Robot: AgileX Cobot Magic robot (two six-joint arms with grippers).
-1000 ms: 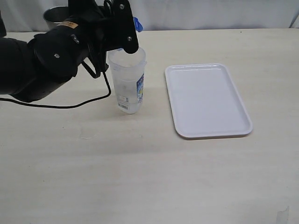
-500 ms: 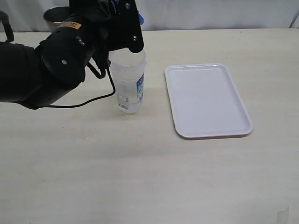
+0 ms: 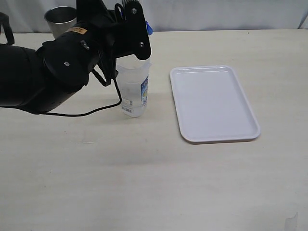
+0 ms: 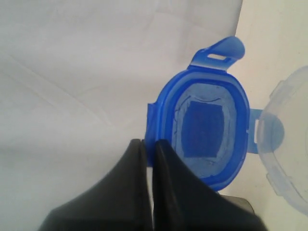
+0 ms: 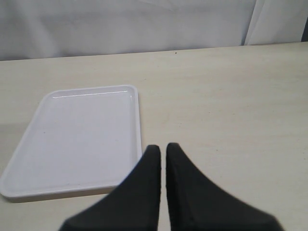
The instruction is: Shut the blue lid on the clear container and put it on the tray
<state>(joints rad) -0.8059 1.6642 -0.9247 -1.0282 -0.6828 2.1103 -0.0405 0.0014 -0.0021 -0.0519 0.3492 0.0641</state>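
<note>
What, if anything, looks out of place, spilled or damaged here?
Nothing stands out. The clear container stands upright on the table, the tray lies flat and bare, and the left gripper pinches the blue lid by its edge, not yet seated.

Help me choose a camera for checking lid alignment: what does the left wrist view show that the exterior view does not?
Only the left wrist view: the inner face of the small round blue plastic lid, one slotted flap, and the left claw pinching its rim. Only the exterior view: the flat white rectangular plastic tray, a grey metal cup, and the label and barcode on the tall clear plastic container. Both: the lid, just a blue sliver in the exterior view, near the container's open top.
</note>
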